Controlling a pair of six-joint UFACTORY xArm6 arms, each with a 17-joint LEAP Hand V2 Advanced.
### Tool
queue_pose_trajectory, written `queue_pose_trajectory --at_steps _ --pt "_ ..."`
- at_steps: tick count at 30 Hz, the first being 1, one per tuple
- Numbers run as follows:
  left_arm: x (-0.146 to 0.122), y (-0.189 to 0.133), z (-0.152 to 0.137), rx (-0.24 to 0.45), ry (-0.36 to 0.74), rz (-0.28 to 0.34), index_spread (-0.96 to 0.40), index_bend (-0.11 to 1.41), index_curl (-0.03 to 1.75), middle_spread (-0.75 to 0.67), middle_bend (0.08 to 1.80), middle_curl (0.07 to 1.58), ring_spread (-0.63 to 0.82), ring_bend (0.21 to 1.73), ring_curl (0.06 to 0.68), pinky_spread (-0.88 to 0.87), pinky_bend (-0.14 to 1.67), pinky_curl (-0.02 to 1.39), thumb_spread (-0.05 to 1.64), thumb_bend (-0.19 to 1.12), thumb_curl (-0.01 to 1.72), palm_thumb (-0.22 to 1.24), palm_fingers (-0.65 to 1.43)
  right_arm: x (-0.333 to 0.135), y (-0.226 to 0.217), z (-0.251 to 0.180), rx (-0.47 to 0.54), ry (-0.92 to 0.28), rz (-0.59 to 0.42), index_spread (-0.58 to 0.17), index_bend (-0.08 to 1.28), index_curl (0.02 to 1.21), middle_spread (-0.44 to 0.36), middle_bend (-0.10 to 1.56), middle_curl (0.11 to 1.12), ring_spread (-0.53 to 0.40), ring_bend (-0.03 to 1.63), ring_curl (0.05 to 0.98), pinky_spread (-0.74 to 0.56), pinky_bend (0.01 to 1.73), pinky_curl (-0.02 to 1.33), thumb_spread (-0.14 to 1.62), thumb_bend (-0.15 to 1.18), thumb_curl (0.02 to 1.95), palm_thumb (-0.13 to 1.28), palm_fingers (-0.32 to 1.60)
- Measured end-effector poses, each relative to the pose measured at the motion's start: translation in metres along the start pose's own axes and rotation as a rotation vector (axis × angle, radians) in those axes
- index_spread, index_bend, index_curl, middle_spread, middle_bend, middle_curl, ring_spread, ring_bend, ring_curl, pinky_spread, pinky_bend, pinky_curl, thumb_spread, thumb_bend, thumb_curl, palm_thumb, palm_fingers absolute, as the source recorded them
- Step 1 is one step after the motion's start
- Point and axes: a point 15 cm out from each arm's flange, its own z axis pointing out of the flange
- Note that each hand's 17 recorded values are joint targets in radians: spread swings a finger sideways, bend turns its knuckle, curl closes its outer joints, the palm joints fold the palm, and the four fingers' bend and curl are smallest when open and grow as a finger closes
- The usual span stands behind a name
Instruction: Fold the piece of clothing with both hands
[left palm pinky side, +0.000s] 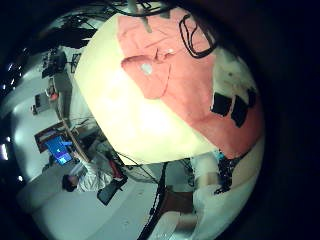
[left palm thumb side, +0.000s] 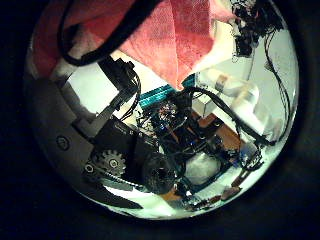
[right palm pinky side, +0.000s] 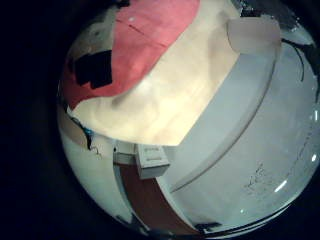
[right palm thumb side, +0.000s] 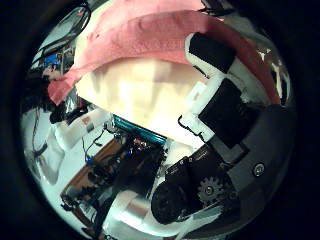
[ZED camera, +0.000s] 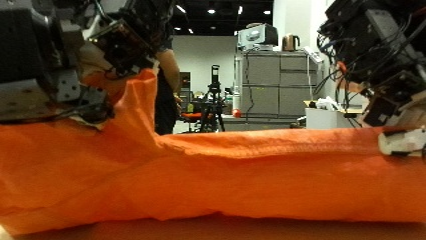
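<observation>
An orange piece of clothing (ZED camera: 226, 175) lies spread across the cream table, filling the lower half of the outside view. My left hand (ZED camera: 93, 60) holds one end of its edge, which rises in a peak up to the curled fingers. At the other end my right hand (ZED camera: 386, 100) grips the same edge with its fingertips (ZED camera: 402, 142) on it. In the right thumb side palm view the clothing (right palm thumb side: 140, 40) passes behind my fingers (right palm thumb side: 215, 55). The left little finger side palm view shows the clothing (left palm pinky side: 175, 75) on the table (left palm pinky side: 130, 115), one corner turned over.
Grey cabinets (ZED camera: 273, 85) and a tripod (ZED camera: 213, 95) stand behind the table. The table's edge (right palm pinky side: 215, 95) runs close beside the right hand, with a white wall panel past it.
</observation>
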Motion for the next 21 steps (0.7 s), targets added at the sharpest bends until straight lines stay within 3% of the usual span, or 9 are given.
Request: queue_pose_trajectory --at_steps 5,11,17,21 --pt "-0.007 0.005 -0.037 0.043 0.001 -0.011 -0.43 0.17 1.56 -0.60 0.74 1.24 -0.48 1.29 0.516 -0.74 1.02 0.55 1.07 -0.01 0.73 0.89 0.80 0.005 -0.001 -0.040 0.072 0.015 0.009 -0.300 1.03 0.90 -0.156 1.27 0.82 -0.250 1.31 0.786 -0.28 1.19 0.91 1.23 0.02 0.58 1.13 1.03" --pt "-0.027 -0.008 -0.075 0.044 0.002 -0.047 -0.41 0.17 1.57 -0.61 0.74 1.23 -0.48 1.28 0.514 -0.74 1.01 0.54 1.07 -0.01 0.73 0.88 0.81 0.018 -0.019 -0.073 0.121 0.018 0.035 -0.297 1.03 0.92 -0.155 1.27 0.82 -0.249 1.31 0.798 -0.28 1.18 0.94 1.24 0.00 0.60 1.13 1.02" --pt "-0.056 -0.063 -0.086 0.011 0.025 -0.084 -0.39 0.17 1.57 -0.61 0.74 1.24 -0.49 1.28 0.515 -0.74 1.01 0.54 1.07 -0.01 0.73 0.88 0.80 0.049 -0.071 -0.084 0.077 -0.010 0.076 -0.296 1.02 0.93 -0.154 1.28 0.82 -0.250 1.30 0.808 -0.27 1.16 0.98 1.24 0.00 0.62 1.13 1.02" --pt "-0.070 -0.114 -0.078 0.010 0.039 -0.074 -0.38 0.17 1.58 -0.61 0.73 1.24 -0.48 1.29 0.518 -0.73 1.00 0.54 1.08 -0.01 0.73 0.89 0.78 0.064 -0.103 -0.067 0.018 -0.034 0.088 -0.296 1.01 0.94 -0.154 1.28 0.82 -0.250 1.30 0.813 -0.27 1.15 1.00 1.24 -0.01 0.63 1.12 1.02"
